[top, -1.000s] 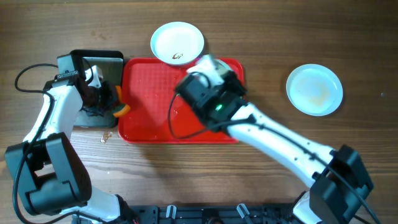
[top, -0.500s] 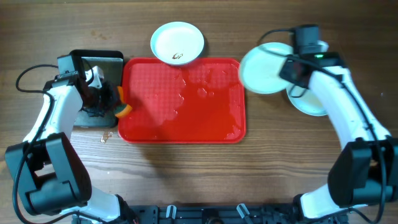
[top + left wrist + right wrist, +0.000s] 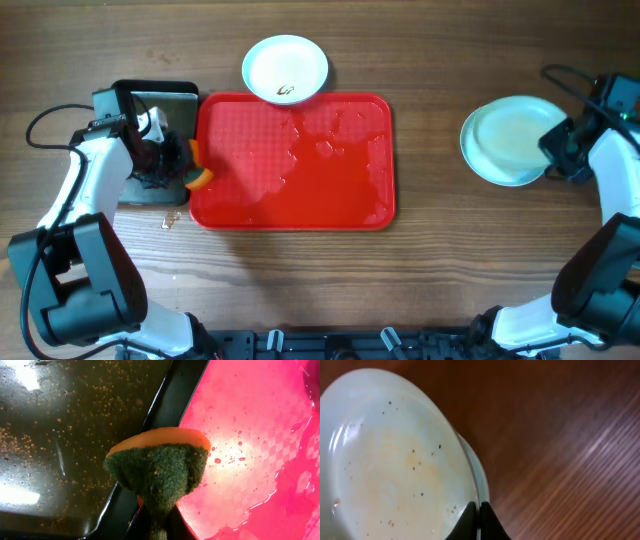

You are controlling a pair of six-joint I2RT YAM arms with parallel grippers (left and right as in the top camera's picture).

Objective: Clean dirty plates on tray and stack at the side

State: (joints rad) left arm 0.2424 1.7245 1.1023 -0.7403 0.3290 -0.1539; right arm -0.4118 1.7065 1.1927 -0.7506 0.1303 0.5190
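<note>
Two plates (image 3: 505,140) sat stacked, right hand (image 3: 480,510) pinching the top one; left hand (image 3: 180,170) gripped a sponge (image 3: 157,467); one smeared plate (image 3: 285,68) waited.

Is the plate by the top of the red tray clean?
No, the plate has a small dark smear near its lower edge.

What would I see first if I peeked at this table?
The big red tray in the middle, shiny and wet with no plates on it. On the right, the right gripper pinches the rim of a speckled plate lying over another one, and a plate with a dark smear sits just beyond the tray. At the tray's left edge, the left gripper holds a green and orange sponge.
</note>
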